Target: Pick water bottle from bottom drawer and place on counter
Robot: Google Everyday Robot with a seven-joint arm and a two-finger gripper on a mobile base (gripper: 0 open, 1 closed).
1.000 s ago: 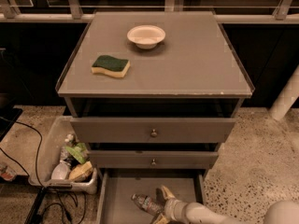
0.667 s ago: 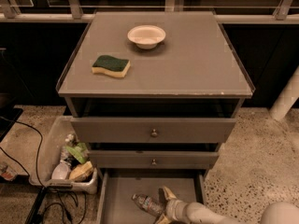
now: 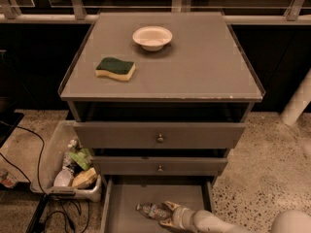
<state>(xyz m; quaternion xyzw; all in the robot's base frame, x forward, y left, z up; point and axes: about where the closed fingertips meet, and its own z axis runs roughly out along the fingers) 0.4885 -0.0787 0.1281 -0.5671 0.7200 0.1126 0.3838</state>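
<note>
The water bottle [image 3: 152, 210], small and clear with a coloured label band, lies on its side on the floor of the open bottom drawer [image 3: 126, 203]. My gripper [image 3: 168, 214] reaches into the drawer from the lower right. It is open, with one finger on each side of the bottle's right end. The pale arm behind it runs off the bottom edge. The counter [image 3: 204, 67] is the grey cabinet top above.
A white bowl [image 3: 152, 37] and a green-and-yellow sponge [image 3: 115, 68] sit on the counter. Two upper drawers with round knobs [image 3: 160, 138] are slightly open. A white bin [image 3: 48, 154] of clutter stands on the floor to the left, with cables beside it.
My gripper has shifted slightly lower in the drawer, closer around the bottle's end. The bottle lies in the same place.
</note>
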